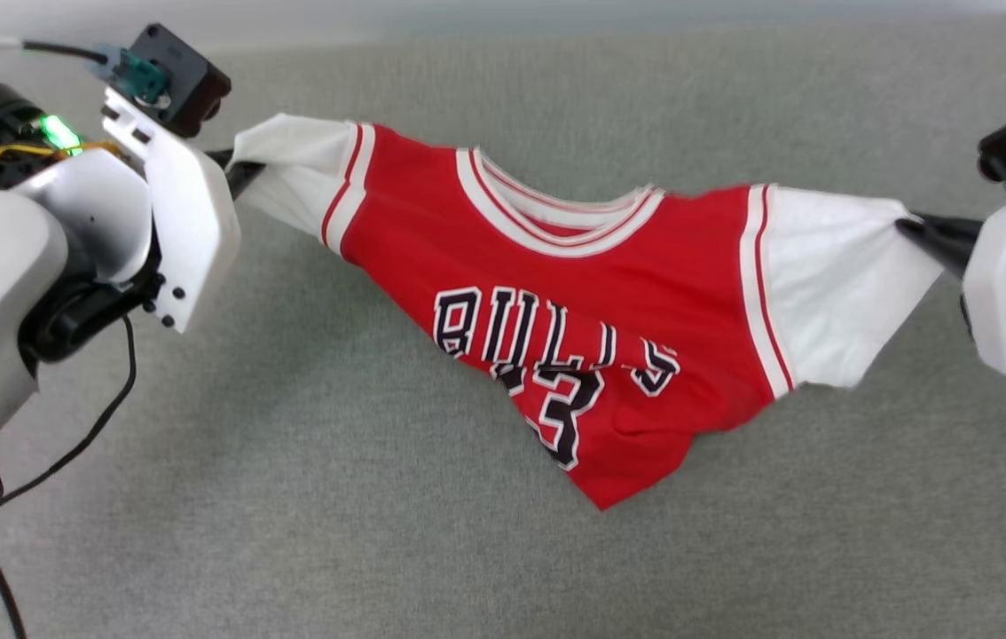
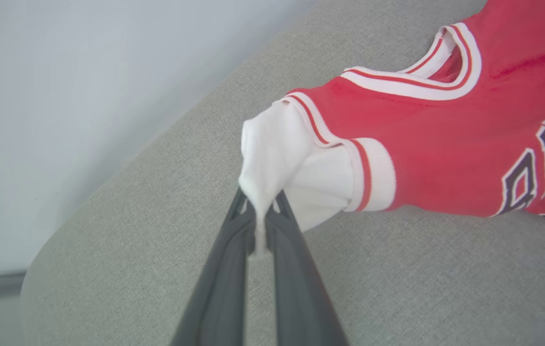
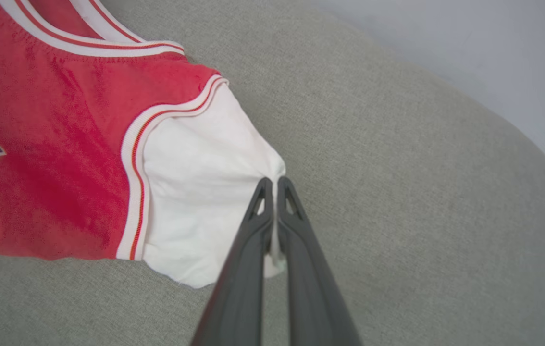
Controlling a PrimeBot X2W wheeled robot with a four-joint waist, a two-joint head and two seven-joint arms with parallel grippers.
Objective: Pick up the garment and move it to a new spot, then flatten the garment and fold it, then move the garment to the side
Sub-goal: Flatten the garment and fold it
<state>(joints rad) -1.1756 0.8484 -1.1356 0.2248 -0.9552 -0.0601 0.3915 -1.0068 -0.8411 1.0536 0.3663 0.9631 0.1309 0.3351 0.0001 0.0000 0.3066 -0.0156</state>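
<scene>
The red Bulls jersey (image 1: 574, 302) hangs over the grey cloth top (image 1: 290, 497), the left gripper (image 1: 241, 173) pinched shut on one white sleeve (image 1: 299, 177) and the right gripper (image 1: 907, 226) on the other sleeve (image 1: 831, 284), but each bites only a tiny bit, so a hard tug could slip it loose.

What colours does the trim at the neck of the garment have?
The neck trim is white with thin red stripes; the head view shows it best.
</scene>
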